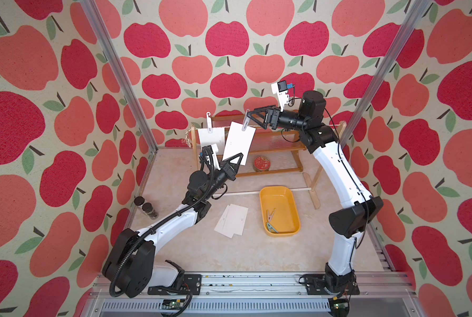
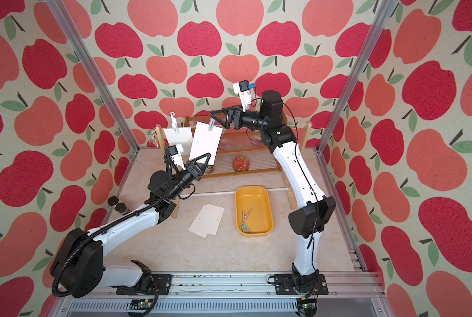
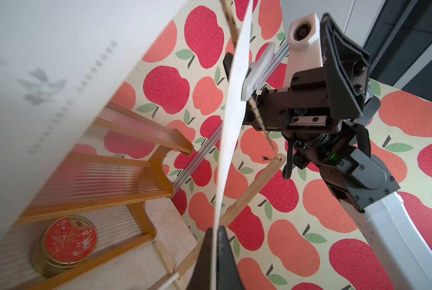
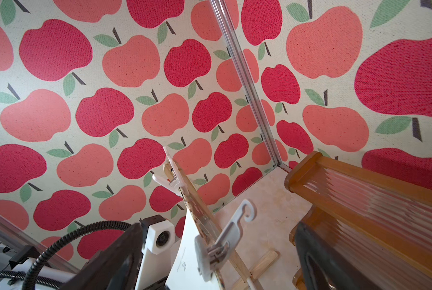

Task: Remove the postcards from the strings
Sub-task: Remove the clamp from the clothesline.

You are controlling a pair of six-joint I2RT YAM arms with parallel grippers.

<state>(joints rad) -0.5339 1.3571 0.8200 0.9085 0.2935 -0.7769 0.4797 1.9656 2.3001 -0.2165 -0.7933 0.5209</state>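
Apple wallpaper (image 1: pixel 226 38); postcard (image 1: pixel 239 142) on string (image 3: pixel 265 130).

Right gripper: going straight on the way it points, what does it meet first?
Likely the white clothespin pinning the tilted postcard to the string, just ahead of the open right gripper. Depth uncertain.
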